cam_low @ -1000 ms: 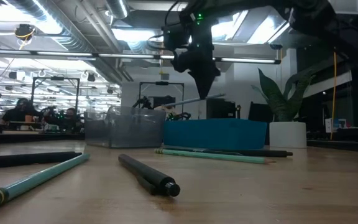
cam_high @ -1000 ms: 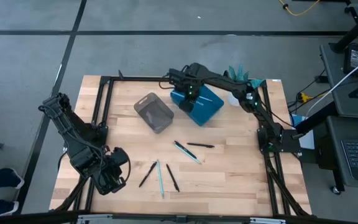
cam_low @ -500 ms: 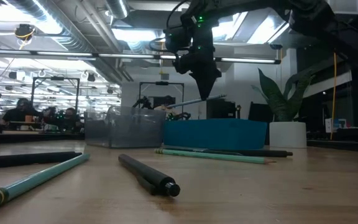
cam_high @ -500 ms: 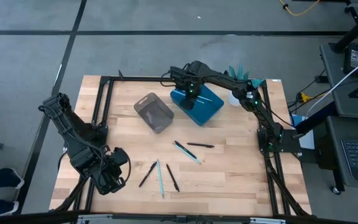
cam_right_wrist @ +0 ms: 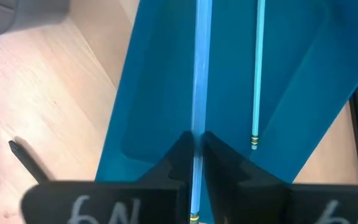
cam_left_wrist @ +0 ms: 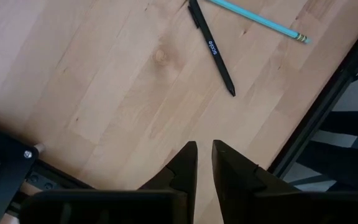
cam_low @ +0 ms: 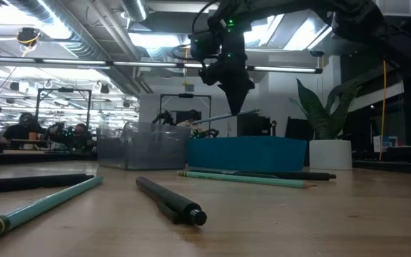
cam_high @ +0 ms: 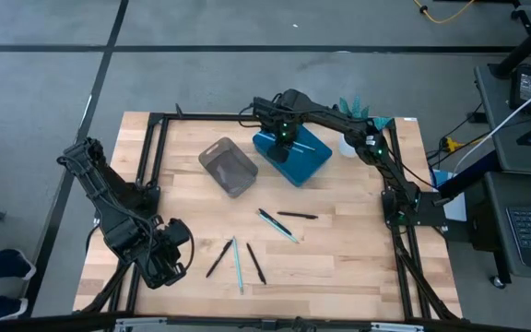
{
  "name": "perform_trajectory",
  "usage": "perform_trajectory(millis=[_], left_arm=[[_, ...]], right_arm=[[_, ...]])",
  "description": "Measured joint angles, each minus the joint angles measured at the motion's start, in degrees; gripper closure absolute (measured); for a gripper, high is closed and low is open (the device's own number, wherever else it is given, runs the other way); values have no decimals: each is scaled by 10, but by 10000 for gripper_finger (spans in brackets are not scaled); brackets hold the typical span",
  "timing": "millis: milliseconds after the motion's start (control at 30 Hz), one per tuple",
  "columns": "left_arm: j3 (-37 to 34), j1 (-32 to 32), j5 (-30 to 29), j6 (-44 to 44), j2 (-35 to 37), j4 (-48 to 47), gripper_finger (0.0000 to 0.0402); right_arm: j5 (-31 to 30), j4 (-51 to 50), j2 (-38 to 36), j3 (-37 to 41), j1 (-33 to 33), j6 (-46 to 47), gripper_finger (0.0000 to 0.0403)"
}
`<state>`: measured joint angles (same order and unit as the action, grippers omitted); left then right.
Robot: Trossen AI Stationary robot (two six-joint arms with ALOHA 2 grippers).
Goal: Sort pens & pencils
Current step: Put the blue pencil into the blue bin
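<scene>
1. the right gripper (cam_right_wrist: 196, 144) hangs above the blue bin (cam_high: 293, 153), its fingers pinched tight on a light blue pencil (cam_right_wrist: 202, 74) that runs lengthwise over the bin's inside.
2. a second light blue pencil (cam_right_wrist: 257, 68) lies flat inside that same bin, beside the held one and apart from it.
3. the left gripper (cam_left_wrist: 204, 155) waits at the near left corner of the table (cam_high: 339, 258), fingers close together with a thin gap between them and nothing in it.
4. nearest the front edge, three sticks lie close together on the wood: a black pen (cam_high: 218, 258), a light blue pencil (cam_high: 237, 265) and another black pen (cam_high: 256, 263).
5. in the left wrist view a black pen (cam_left_wrist: 212, 50) and a light blue pencil (cam_left_wrist: 253, 20) lie on the planks ahead of the fingers.
6. toward the middle of the table a light blue pencil (cam_high: 277, 226) lies slanted with a dark stick along its upper end, and a black pen (cam_high: 297, 215) lies just beside them on the right.
7. farther back, a clear grey bin (cam_high: 228, 167) sits left of the blue bin, the two near each other but apart.
8. from table height the held pencil (cam_low: 227, 116) sticks out nearly level above the blue bin's rim, not touching it.
9. a potted plant (cam_low: 325, 128) stands beside the blue bin at the far right.
</scene>
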<state>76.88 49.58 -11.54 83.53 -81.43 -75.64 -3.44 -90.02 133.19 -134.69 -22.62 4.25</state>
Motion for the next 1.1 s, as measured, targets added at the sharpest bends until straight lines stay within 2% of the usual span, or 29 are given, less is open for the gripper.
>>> perform_trajectory(millis=[1100], left_arm=[[0,-1,0,4,0,0,358]], right_arm=[[35,1,0,7,-9,-11,371]])
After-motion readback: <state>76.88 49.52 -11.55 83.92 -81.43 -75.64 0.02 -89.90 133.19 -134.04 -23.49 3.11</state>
